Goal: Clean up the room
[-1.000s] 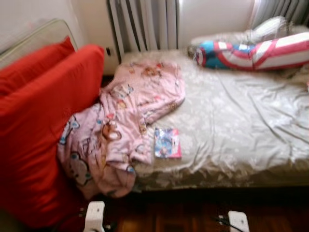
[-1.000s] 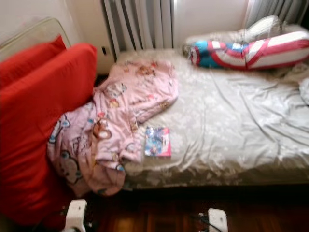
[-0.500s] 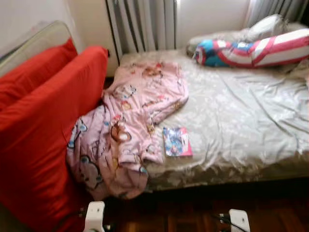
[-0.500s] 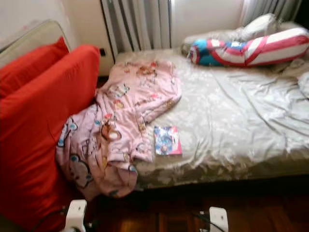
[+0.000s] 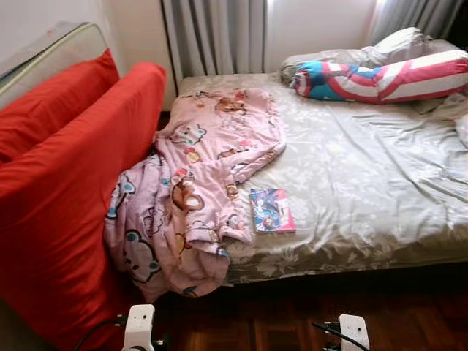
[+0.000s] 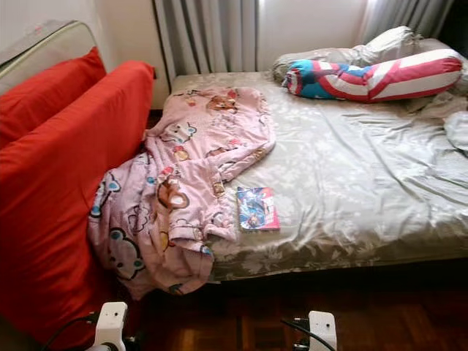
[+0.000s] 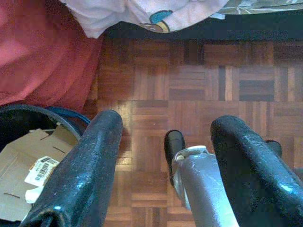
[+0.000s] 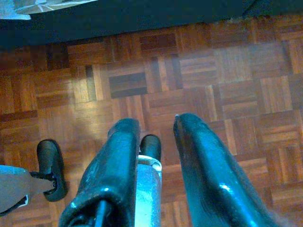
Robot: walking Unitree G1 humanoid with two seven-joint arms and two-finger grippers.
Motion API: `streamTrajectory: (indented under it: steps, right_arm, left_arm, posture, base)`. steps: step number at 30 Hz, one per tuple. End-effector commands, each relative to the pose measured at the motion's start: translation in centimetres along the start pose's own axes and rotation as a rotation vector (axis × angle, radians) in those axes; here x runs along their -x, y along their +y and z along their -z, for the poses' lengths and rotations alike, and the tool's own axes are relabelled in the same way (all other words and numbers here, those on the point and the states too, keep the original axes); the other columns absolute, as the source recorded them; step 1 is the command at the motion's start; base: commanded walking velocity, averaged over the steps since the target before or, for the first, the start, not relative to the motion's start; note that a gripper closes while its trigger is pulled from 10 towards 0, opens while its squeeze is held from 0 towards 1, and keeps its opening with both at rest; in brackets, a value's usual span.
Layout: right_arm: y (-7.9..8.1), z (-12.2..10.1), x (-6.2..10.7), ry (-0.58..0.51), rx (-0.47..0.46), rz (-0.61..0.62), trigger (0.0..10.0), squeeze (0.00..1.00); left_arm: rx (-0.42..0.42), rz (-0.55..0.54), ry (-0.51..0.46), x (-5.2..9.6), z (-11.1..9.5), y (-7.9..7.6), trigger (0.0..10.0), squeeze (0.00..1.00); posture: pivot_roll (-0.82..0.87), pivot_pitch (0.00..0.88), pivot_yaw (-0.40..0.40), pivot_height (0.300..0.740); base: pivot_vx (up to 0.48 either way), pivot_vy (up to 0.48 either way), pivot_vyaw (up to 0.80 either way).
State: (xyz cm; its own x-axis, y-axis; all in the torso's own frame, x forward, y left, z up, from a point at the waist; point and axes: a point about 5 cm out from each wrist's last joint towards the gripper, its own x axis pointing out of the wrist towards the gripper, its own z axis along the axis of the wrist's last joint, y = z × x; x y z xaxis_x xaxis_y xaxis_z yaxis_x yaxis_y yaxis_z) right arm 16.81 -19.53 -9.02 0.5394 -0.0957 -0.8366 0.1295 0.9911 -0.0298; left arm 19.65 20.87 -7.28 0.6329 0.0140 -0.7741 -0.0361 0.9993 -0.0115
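A pink cartoon-print blanket (image 5: 197,183) lies crumpled across the bed's left side and spills over its near corner toward the floor. Just right of it, a small colourful book (image 5: 271,210) lies flat on the grey floral sheet (image 5: 365,183). A red, white and blue bolster (image 5: 380,77) rests at the bed's far right, beside a grey pillow (image 5: 395,45). Both arms hang low over the parquet in front of the bed. My left gripper (image 7: 168,123) is open wide and holds nothing. My right gripper (image 8: 156,122) is open by a narrower gap and also holds nothing.
Big red cushions (image 5: 66,190) lean against the bed on the left. Grey curtains (image 5: 216,36) hang behind the bed. A dark bin (image 7: 23,113) holding cardboard (image 7: 28,175) stands on the parquet floor (image 7: 213,85) by the red fabric, close to my left gripper.
The head camera has shifted a little and the picture has sharpened. Blanket, book and bolster lie where they were.
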Motion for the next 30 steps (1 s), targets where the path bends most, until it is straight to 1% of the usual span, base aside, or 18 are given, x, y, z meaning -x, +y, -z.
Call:
streamTrajectory:
  steps: [1,5,9,16,18,30]
  right_arm:
    - [0.02,0.05,0.01,-0.001,0.005,-0.002,10.0,0.0]
    - [0.06,0.06,0.01,0.003,0.015,-0.006,10.0,0.0]
    - [0.09,0.04,0.0,0.002,0.02,-0.01,10.0,0.0]
    - [0.11,-0.03,-0.01,0.0,0.024,-0.008,10.0,0.0]
    - [0.12,0.0,0.0,-0.002,-0.006,-0.003,10.0,0.0]
    - [0.15,-0.13,-0.02,-0.005,-0.011,-0.005,10.0,0.0]
  left_arm:
    - [-0.001,-0.003,0.015,0.04,0.23,0.11,10.0,0.0]
    - [0.0,-0.003,0.014,0.04,0.22,0.14,10.0,0.0]
    - [-0.001,-0.003,0.013,0.04,0.21,0.15,10.0,0.0]
    - [-0.005,0.0,0.013,0.03,0.15,0.16,10.0,0.0]
    - [-0.01,0.003,0.013,0.02,0.1,0.14,10.0,0.0]
    - [-0.007,0.005,0.009,-0.01,-0.04,0.11,10.0,0.0]
  posture:
    - [0.05,0.0,0.042,0.726]
    - [0.05,0.0,0.044,0.726]
    - [0.05,0.0,0.045,0.726]
    - [0.05,0.0,0.049,0.726]
    - [0.04,0.0,0.05,0.726]
    - [0.04,0.0,0.052,0.726]
  base:
    - [0.0,0.0,0.0]
    - [0.0,0.0,0.0]
    - [0.276,0.0,0.0]
    - [0.344,0.0,0.74]
    - [0.356,0.0,0.0]
    - [0.37,0.0,0.0]
